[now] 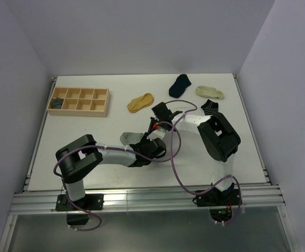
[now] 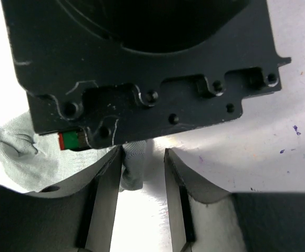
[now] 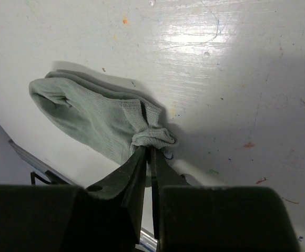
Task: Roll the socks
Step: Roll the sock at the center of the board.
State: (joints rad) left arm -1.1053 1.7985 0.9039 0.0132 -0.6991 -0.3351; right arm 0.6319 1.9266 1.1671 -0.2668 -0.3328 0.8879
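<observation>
**Item:** grey sock (image 3: pixel 92 113), lying on the bench (image 3: pixel 236 79).

**Position:** the body is laid ahead of the right gripper (image 3: pixel 148 153) and to its left. The long axis is run from the bunched cuff at that gripper's fingertips out to the toe, which is the far end.

**Right gripper:** closed, with the bunched cuff pinched between its fingers. The rest of the sock is spread on the bench.

**Left gripper** (image 2: pixel 143 155): open, jaws parted, nothing clamped. A fold of the cuff end is seen in the gap, against the left-hand finger (image 2: pixel 108 199). The bulk of the sock is spread to the left of the jaws and is partly hidden by the right gripper's black body just above.

**Governing relation (judged):** both grippers are gathered at the cuff end, so the whole length lies away from them, toward the toe. A roll would be expected to be wound from the held cuff along that axis. A closing of the left gripper on the fold, just beside the right gripper's pinch, is judged to be needed first. Which gripper is nearer the toe cannot be told.

**Other stock, well beyond both grippers, untouched:**
- yellow sock (image 1: pixel 140 102)
- navy sock (image 1: pixel 180 84)
- cream sock (image 1: pixel 209 92)
- striped sock (image 1: pixel 211 107)

**Tray** (image 1: pixel 79 112): well apart to the left, with a dark bundle (image 1: pixel 57 103) in its end compartment.
</observation>
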